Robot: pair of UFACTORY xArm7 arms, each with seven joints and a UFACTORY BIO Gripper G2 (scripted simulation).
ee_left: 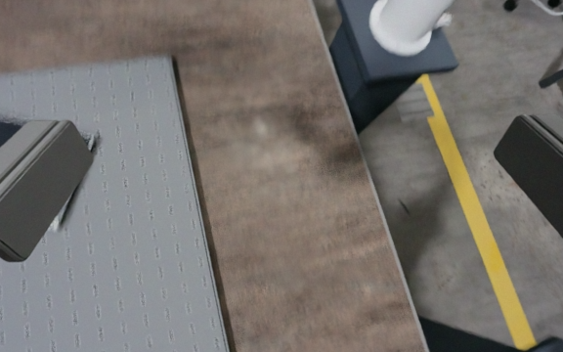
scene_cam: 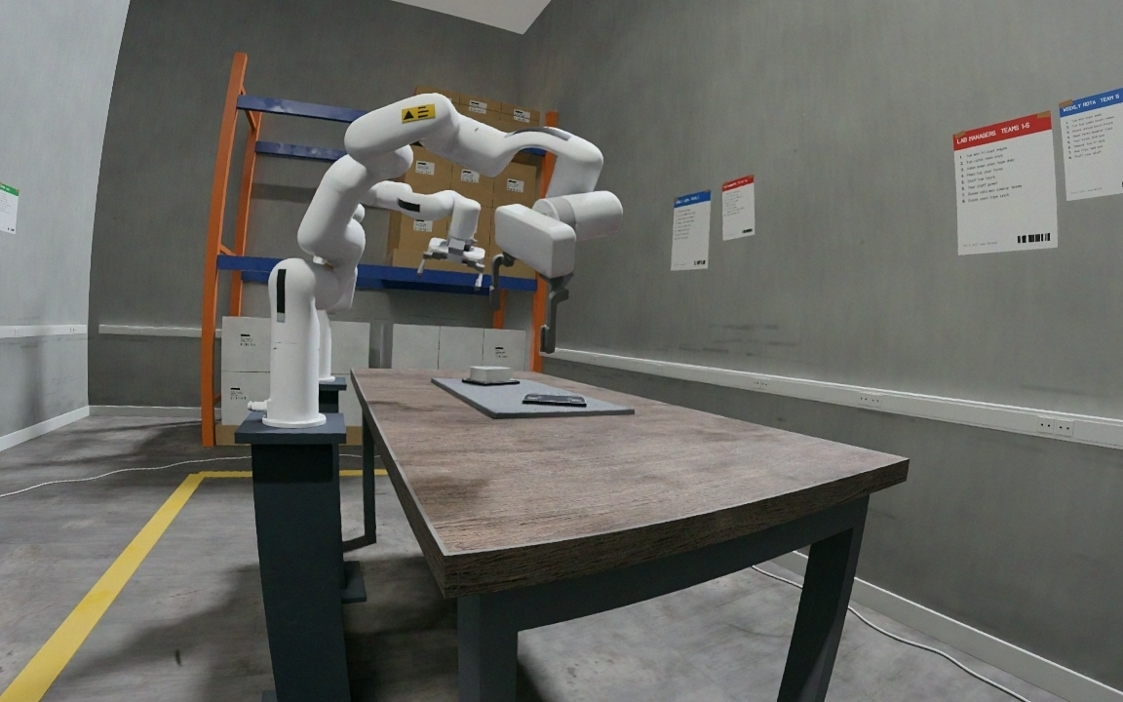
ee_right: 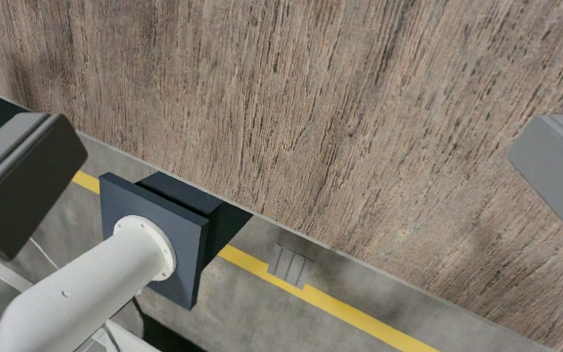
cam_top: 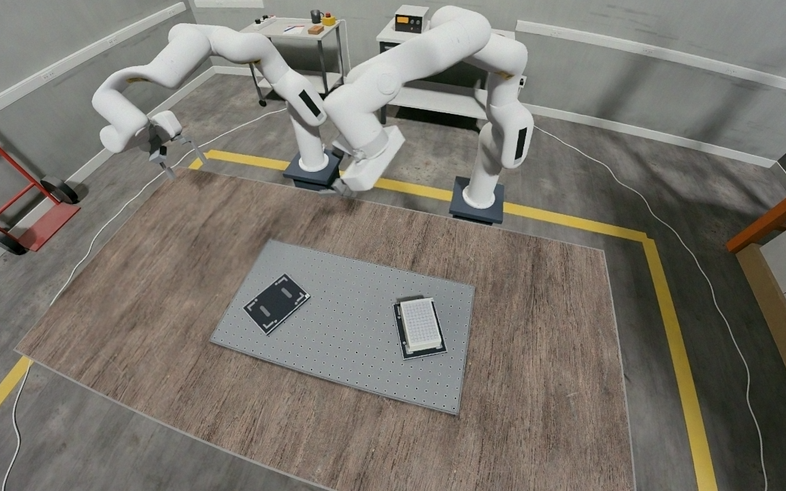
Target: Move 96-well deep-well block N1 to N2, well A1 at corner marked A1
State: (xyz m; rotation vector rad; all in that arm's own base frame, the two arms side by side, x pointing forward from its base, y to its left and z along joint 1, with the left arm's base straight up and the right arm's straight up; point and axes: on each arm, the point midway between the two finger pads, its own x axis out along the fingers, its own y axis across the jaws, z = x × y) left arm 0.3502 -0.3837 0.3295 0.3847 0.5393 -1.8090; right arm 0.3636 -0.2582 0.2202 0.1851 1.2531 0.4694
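Hovering: left hand (cam_top: 336,187) (scene_cam: 450,277) (ee_left: 291,183), open | table edge (cam_top: 542,237) (scene_cam: 398,476) (ee_left: 383,215) (ee_right: 311,239) near | block (cam_top: 421,323) (scene_cam: 489,374) well apart
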